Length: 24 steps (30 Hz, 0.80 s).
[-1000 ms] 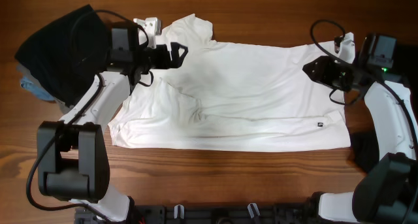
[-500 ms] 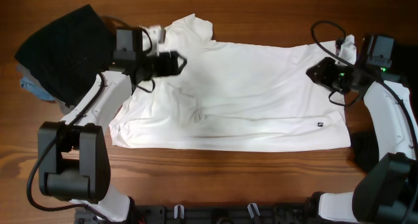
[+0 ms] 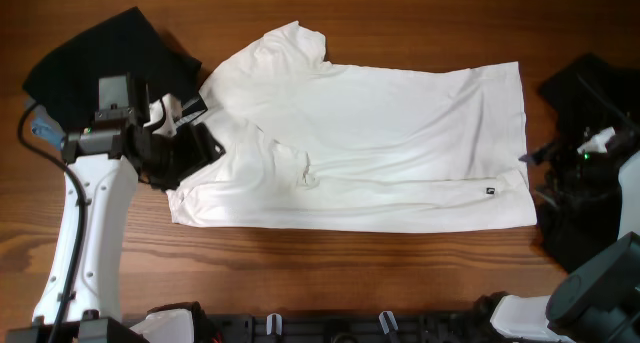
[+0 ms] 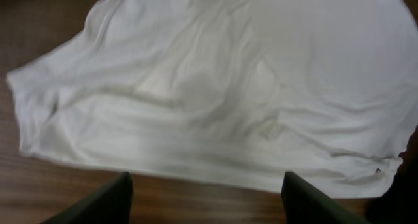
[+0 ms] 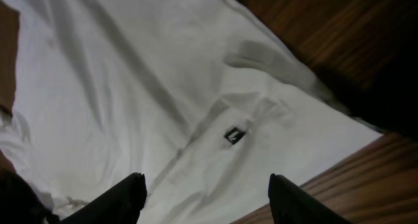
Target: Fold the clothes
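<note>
Overhead and wrist views, spreading stage complete. The white T-shirt (image 3: 380, 143) lies flat across the middle of the counter (image 3: 400, 23), collar end toward the robot's left and hem toward its right. The small hem tag (image 3: 490, 192) sits near the lower right corner. No print shows on the upturned side.

Change from the preceding second: both arms, which stood over the shirt's two ends, have drawn back toward the sides of the counter. The right hem edge, formerly partly hidden by the right arm, is now in view.

The left claw (image 4: 206, 201) hangs above the shirt's collar end. Its fingers (image 4: 108, 201) are apart, with nothing between them. The right claw (image 5: 206, 201) is likewise spread and empty, and looks down on the tagged hem corner.

A black garment (image 3: 95, 63) lies heaped at the upper left, touching or just beside the shirt's sleeve. A second black garment (image 3: 590, 93) lies at the right edge, apart from the hem.

Interpretation: the shirt appears released and smoothed, though shallow creases remain near its middle. No fold is yet made, and a first fold along the long axis is probably the next step.
</note>
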### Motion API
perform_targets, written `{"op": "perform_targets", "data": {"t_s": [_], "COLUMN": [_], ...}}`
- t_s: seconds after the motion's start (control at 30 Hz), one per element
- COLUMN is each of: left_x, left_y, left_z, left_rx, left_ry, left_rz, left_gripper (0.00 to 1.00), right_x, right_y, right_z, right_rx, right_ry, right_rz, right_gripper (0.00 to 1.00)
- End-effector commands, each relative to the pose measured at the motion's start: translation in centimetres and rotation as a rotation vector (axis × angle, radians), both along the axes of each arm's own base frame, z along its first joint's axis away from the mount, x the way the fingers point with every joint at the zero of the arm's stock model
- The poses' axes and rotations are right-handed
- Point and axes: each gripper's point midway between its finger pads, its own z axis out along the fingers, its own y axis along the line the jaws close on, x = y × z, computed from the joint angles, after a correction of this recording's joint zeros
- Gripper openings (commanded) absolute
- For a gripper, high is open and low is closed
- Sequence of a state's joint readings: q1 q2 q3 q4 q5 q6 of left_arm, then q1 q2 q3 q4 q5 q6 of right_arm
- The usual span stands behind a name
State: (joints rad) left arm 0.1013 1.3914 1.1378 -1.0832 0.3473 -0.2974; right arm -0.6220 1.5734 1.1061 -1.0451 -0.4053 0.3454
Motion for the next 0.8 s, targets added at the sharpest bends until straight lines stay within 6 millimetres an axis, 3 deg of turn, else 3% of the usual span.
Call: {"op": "perform_targets", "data": {"t_s": [0.0, 0.17, 0.3, 0.4, 0.67, 0.77], "left_x": [-2.6, -5.2, -6.6, -6.8, -6.2, -5.9], "left_y": [1.7, 1.6, 1.9, 2.3, 3.9, 4.1], "left_z": [-3.2, -7.3, -9.0, -9.4, -9.7, -9.8], "left_rx": [0.043, 0.024, 0.018, 0.023, 0.113, 0.119], "left_ry": [0.174, 0.286, 0.332, 0.333, 0.295, 0.286], "left_rz": [0.201, 0.312, 0.359, 0.368, 0.383, 0.385], "left_gripper": [0.7, 0.62, 0.61, 0.61, 0.62, 0.62], "right_x": [-2.6, -5.0, -6.7, -7.2, -9.3, -8.4], "right_y": [-0.4, 0.8, 1.7, 1.4, 0.6, 0.1], "right_z": [-2.2, -4.8, -6.9, -8.5, -9.9, -10.1], "right_rx": [0.013, 0.043, 0.049, 0.012, -0.059, -0.073], "right_ry": [0.071, 0.138, 0.186, 0.19, 0.294, 0.258], "right_rz": [-0.03, -0.033, -0.048, -0.063, -0.136, -0.164], "right_gripper": [0.64, 0.62, 0.61, 0.6, 0.58, 0.5]}}
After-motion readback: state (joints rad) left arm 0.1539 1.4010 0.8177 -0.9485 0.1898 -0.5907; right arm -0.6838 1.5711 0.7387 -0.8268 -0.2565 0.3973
